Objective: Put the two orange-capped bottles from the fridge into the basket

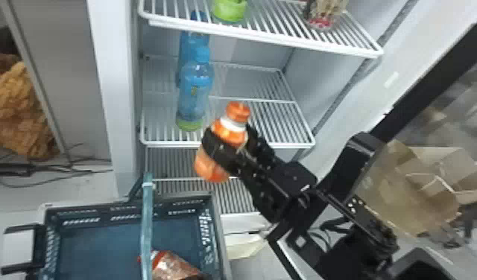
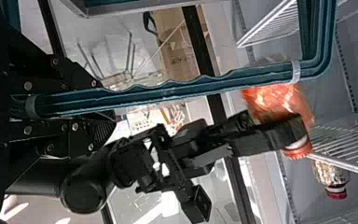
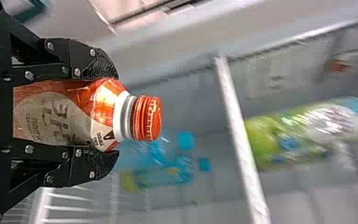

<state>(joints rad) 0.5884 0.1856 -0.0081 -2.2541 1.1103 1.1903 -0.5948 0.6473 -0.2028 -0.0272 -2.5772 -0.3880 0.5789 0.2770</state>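
right hand (image 3: 115, 115): clamped on orange-capped bottle (image 1: 231, 131), near fridge shelf (image 1: 167, 143). left hand (image 2: 108, 103): gripping handle (image 2: 168, 92) of basket (image 1: 167, 206); red-capped bottle (image 1: 174, 266) inside. risk: spanning handle could snag bottle being lowered.

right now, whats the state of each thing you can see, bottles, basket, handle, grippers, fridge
right gripper: shut on a bottle
held orange-capped bottle: capped, leaning, off the shelf
left gripper: shut on the basket handle
basket handle: raised
basket: open on top, bottle inside
bottle in the basket: lying down
two blue bottles: upright on a shelf
fridge: open
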